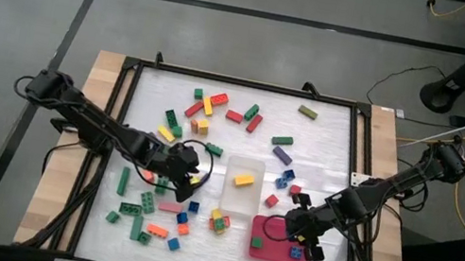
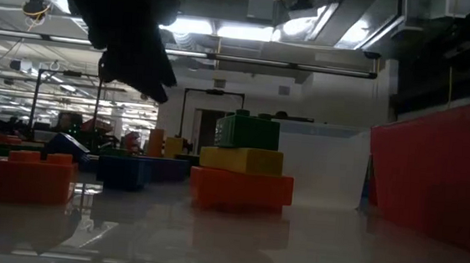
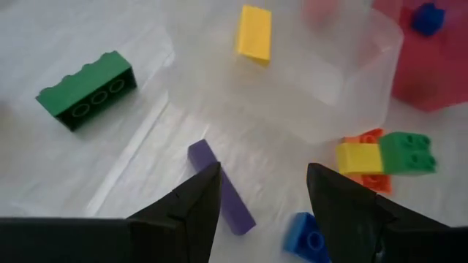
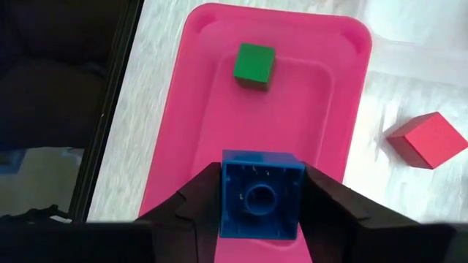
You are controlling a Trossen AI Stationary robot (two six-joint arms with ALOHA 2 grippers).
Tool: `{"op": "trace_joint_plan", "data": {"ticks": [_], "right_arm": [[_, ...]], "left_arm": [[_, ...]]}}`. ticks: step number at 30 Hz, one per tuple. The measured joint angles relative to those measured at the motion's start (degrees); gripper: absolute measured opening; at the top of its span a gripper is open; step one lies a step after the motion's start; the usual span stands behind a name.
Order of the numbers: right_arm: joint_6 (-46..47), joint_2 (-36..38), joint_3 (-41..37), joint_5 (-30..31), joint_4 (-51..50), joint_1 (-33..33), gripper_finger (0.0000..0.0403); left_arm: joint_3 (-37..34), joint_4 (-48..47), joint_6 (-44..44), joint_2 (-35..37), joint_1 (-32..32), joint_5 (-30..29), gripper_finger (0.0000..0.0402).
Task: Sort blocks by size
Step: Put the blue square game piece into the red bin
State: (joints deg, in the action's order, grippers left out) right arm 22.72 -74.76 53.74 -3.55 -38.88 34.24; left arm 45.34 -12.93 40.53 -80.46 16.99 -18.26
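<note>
Blocks of many colours lie scattered over the white table (image 1: 325,147). My right gripper (image 4: 262,183) is shut on a small blue square block (image 4: 262,196) over the red tray (image 4: 322,88), which holds a green square block (image 4: 254,64). My left gripper (image 3: 262,197) stands open above the table beside the clear tub (image 3: 351,80), with nothing between its fingers. A purple bar (image 3: 223,186) lies on the table just past its one finger. A yellow block (image 3: 254,33) lies in the tub. My right gripper pinches the blue square block by two opposite side walls (image 4: 228,191) between its two fingers. The fingers slant down from above. The block's hollow underside faces the wrist camera, and the block hangs clear above the near end of the red tray.
A green block (image 3: 88,89) lies on the table beyond my left gripper. A small stack of orange, yellow and green blocks (image 2: 245,162) stands near the tub. A red block (image 4: 428,139) lies beside the tray. The table's black frame (image 1: 117,129) runs along the sides.
</note>
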Motion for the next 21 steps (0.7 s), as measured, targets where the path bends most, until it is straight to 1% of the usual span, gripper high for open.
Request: {"op": "trace_joint_plan", "data": {"ticks": [5, 8, 16, 19, 21], "right_arm": [[0.0, -0.2, 0.0, 0.0, -0.2, -0.1, 0.0152], [0.0, -0.2, 0.0, 0.1, -0.2, -0.1, 0.0152], [0.6, -0.2, 0.0, 0.6, -0.1, -0.1, 0.0152], [1.5, -0.5, 0.0, 0.6, 0.0, -0.1, 0.0163], [1.6, -1.3, 0.0, 0.6, 0.0, -0.1, 0.0181]], "left_arm": [[0.0, 0.3, 0.0, -4.4, 0.0, -0.1, 0.0188], [0.0, 0.3, 1.6, -6.8, 0.0, -0.1, 0.0188], [0.0, 0.5, 3.0, -10.1, 0.0, -0.1, 0.0188], [0.0, 0.5, 3.0, -10.2, 0.0, 0.0, 0.0188], [0.0, 0.8, 3.0, -10.2, 0.0, 0.0, 0.0188]]}}
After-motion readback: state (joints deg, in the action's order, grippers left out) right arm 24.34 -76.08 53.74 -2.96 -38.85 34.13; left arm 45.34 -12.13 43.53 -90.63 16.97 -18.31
